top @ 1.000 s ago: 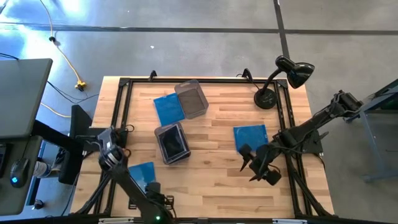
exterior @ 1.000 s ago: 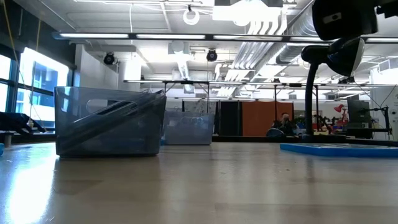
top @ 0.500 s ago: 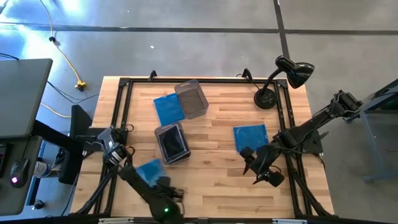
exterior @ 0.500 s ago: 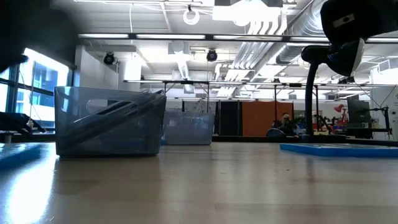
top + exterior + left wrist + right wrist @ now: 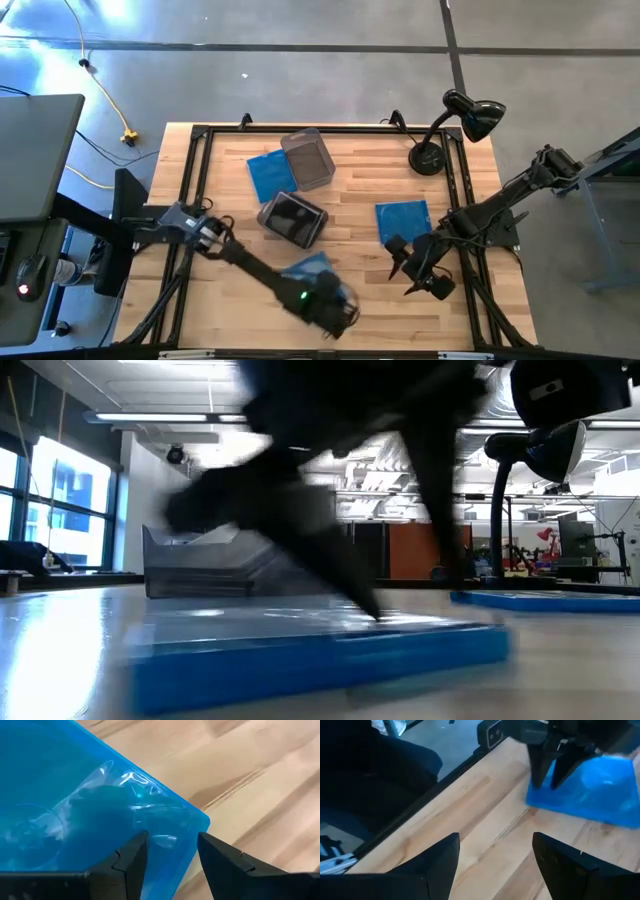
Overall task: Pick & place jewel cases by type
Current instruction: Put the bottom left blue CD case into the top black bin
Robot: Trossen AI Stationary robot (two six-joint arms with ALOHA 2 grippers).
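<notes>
**Left gripper slides a blue jewel case along the front of the table**

Start at your left gripper [image 5: 167, 865]: its two dark fingers [image 5: 131, 860] straddle the corner edge of a translucent blue jewel case [image 5: 90, 805], only part open. In the high view that same gripper [image 5: 328, 300] sits at about 6 o'clock on the table [image 5: 360, 200], with the case [image 5: 308, 267] just up and left of it. The low view shows this case [image 5: 310, 645] close to the camera, lying low and roughly flat at the wood.

Your right gripper [image 5: 495, 865] has its fingers spread wide with nothing between them, only bare wood. In the high view it [image 5: 420, 272] hangs at about 4 o'clock near the table's right rail, waiting.

Moving outward from the grippers: a second blue case [image 5: 403, 221] lies flat at about 3 o'clock, just above the right gripper. A third blue case [image 5: 270, 175] lies at about 11 o'clock, touching the side of a smoky-grey tub [image 5: 308, 158]. Another tub [image 5: 292, 217] sits tilted near the centre, with something dark inside it; what it holds is not clear. A black desk lamp [image 5: 450, 125] stands at about 1 o'clock.
</notes>
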